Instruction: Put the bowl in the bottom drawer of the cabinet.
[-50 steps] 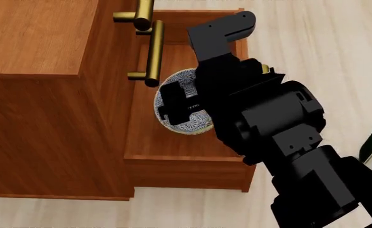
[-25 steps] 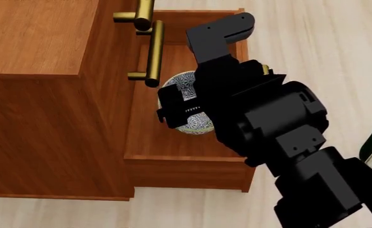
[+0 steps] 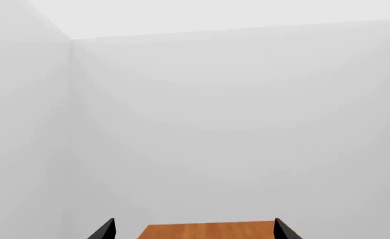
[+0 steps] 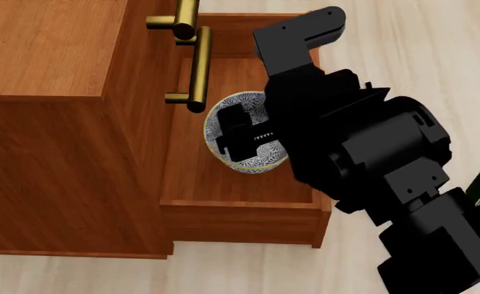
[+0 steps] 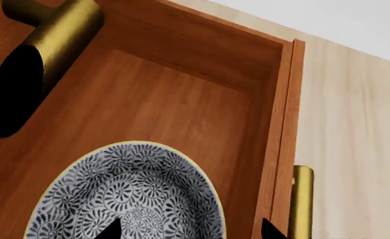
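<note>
The bottom drawer (image 4: 223, 184) of the cabinet (image 4: 51, 122) stands pulled out over the pale plank floor (image 4: 403, 49). The bowl (image 4: 246, 131) sits above the drawer's wooden bottom, about midway along its length and toward the cabinet-side edge, just beside the brass bar handle (image 4: 198, 67) of the drawer above. Whether it rests on the drawer bottom or hangs clear of it cannot be told.

The right claw (image 4: 252, 131) is over the bowl; one black finger (image 4: 238, 128) lies across the bowl's inside. In the right wrist view the bowl (image 5: 128, 199) fills the near field with two dark fingertips (image 5: 108, 231) at its edge, yet whether they pinch the rim cannot be told. The bottom drawer's own handle (image 5: 301, 199) shows beyond the front panel.

The left claw (image 3: 191, 231) faces a blank white wall (image 3: 234, 124), its two tips spread wide apart, nothing between them, above a strip of reddish wood (image 3: 208, 231).
</note>
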Available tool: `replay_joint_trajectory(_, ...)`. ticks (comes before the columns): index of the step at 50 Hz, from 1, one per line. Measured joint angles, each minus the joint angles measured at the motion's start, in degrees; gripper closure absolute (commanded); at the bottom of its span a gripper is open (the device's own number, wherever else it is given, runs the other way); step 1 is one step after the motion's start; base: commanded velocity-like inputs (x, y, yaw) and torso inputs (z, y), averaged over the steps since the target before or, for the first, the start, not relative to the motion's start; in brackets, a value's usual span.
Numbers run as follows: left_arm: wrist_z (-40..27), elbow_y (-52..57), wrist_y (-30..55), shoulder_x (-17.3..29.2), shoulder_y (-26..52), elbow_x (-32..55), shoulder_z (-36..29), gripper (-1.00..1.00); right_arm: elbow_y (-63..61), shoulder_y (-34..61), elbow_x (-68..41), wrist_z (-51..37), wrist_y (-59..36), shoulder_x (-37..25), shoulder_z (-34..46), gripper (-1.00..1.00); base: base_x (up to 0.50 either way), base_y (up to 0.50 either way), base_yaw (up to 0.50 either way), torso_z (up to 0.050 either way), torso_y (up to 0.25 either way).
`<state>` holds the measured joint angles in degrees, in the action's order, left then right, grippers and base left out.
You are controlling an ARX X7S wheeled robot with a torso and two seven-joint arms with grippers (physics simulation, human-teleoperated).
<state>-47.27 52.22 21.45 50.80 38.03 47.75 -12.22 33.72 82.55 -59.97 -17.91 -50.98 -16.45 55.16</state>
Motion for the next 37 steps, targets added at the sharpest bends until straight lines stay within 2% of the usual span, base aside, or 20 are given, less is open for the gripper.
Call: replay_joint_trajectory(37, -0.61, 0.72, 0.68, 0.2, 1.98, 1.51, -0.53, -1.0, -16.46, 1.5, -8.83, -10.74, -7.36, -8.74, -6.99, -1.0, 0.0, 0.0, 0.0, 0.0, 0.0)
